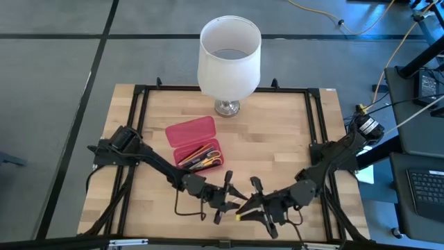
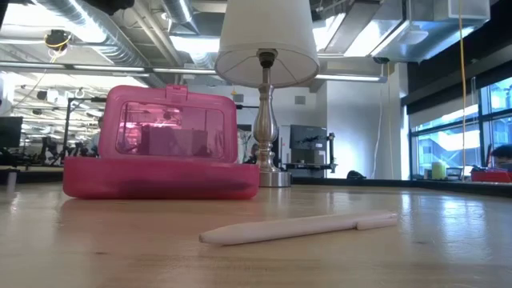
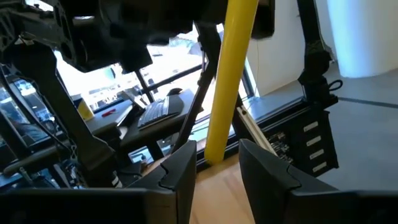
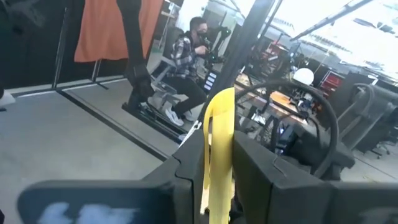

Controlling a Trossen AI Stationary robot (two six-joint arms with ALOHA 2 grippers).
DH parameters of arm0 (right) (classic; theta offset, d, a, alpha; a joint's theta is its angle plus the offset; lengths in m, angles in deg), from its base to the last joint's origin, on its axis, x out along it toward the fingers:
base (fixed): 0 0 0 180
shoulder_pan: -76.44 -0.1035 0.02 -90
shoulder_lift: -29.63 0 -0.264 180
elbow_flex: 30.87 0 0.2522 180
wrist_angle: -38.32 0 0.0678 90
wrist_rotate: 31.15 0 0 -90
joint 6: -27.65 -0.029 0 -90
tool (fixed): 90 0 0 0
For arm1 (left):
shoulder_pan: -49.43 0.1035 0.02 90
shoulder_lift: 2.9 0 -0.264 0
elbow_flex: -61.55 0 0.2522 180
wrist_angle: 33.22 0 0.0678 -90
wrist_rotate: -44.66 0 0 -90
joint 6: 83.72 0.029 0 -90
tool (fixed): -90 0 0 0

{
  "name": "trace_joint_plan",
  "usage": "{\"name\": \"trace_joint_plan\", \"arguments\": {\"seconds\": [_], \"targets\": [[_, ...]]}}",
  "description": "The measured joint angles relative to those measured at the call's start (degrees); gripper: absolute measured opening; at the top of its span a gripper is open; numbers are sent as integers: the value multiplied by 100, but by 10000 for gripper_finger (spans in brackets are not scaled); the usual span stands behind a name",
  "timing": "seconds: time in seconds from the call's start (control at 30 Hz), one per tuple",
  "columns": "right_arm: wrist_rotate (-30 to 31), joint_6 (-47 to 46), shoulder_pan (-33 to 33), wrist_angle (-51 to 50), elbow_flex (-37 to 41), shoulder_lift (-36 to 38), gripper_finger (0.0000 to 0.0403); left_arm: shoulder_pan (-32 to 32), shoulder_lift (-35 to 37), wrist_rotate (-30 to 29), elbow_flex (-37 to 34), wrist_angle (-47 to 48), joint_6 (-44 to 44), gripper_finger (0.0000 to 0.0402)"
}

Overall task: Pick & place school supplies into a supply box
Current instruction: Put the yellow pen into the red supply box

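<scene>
Near the table's front edge we find both grippers close together. The right gripper (image 1: 244, 210) has its fingers clamped on a yellow pen (image 4: 217, 149), which stands up between them in the right wrist view. The left gripper (image 1: 227, 196) faces it with fingers spread apart; in its wrist view the same pen sits in the gap between the left fingers (image 3: 180, 168), and we cannot tell if they touch it. The supply box (image 1: 195, 144) lies open mid-table, lid flung back, with pens and yellow-handled scissors (image 1: 208, 160) inside. A pale pen (image 2: 300, 227) lies loose on the table (image 1: 277, 149). A white lamp (image 1: 229, 59) stands at the far edge.
</scene>
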Motion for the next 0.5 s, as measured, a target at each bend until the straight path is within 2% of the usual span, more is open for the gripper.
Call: {"name": "trace_joint_plan", "arguments": {"seconds": [0.5], "targets": [[147,-324,0,-509,-2,-10,78,-251,19,38,0,-479,295,86]]}}
